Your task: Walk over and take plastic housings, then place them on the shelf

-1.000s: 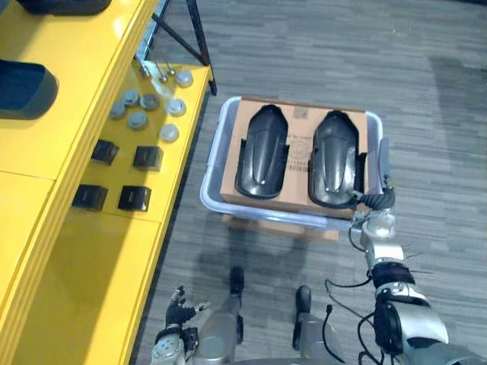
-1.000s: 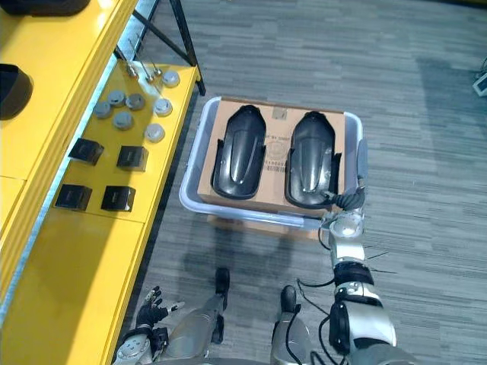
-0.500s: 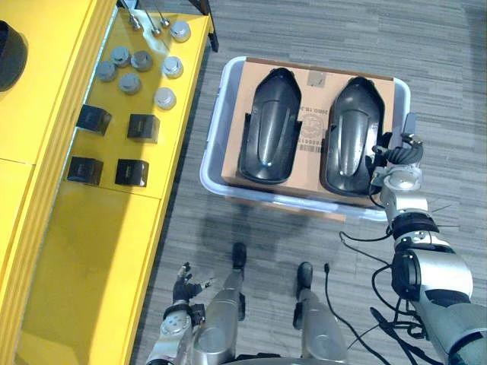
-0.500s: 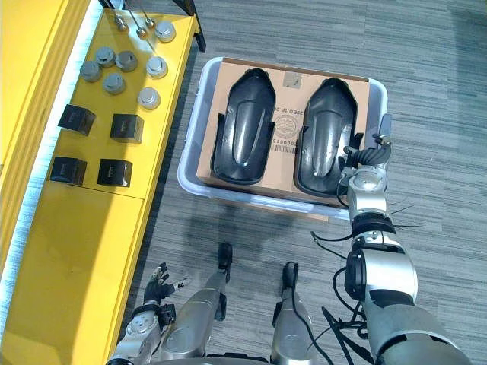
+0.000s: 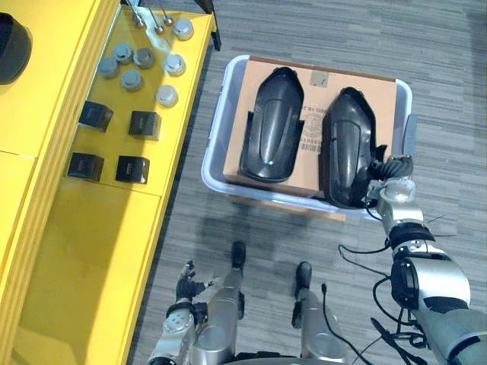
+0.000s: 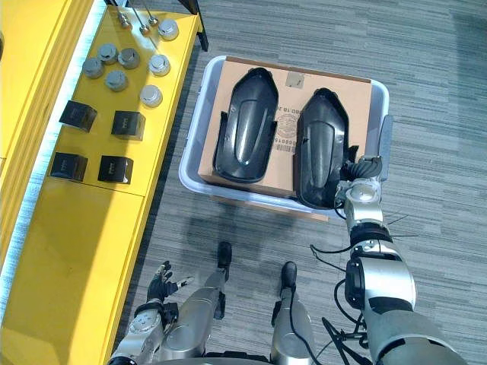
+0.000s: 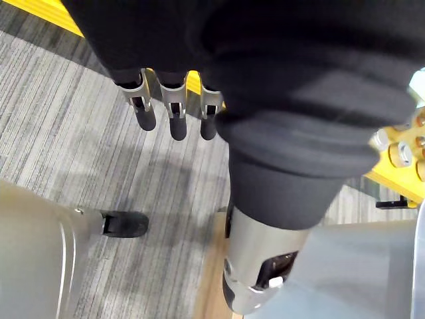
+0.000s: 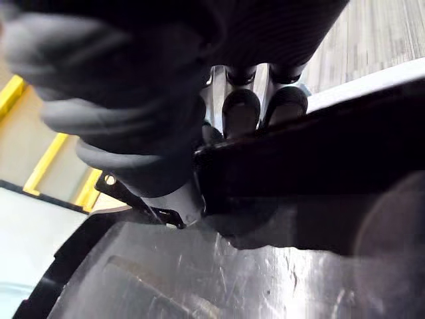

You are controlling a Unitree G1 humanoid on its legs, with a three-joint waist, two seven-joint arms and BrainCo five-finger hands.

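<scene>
The right black plastic housing (image 5: 348, 148) lies in the clear plastic bin (image 5: 215, 148) on a brown cardboard sheet (image 5: 313, 82). Its long axis runs straight away from the robot, and its near end sits right at the right hand (image 5: 388, 169). That hand is closed on the housing's near right edge: in the right wrist view the dark fingertips (image 8: 242, 109) curl over the black rim, with the thumb on the other side. The housing looks tipped, its gripped edge seemingly raised off the cardboard. The left black plastic housing (image 5: 272, 125) lies flat just beside it and parallel, on the side toward the yellow shelf (image 5: 84, 251). The shelf runs along the robot's left, so the held part probably has to cross leftward over its neighbour. The left hand (image 7: 174, 114) hangs low with straight, relaxed fingers, holding nothing, well apart from the bin.
</scene>
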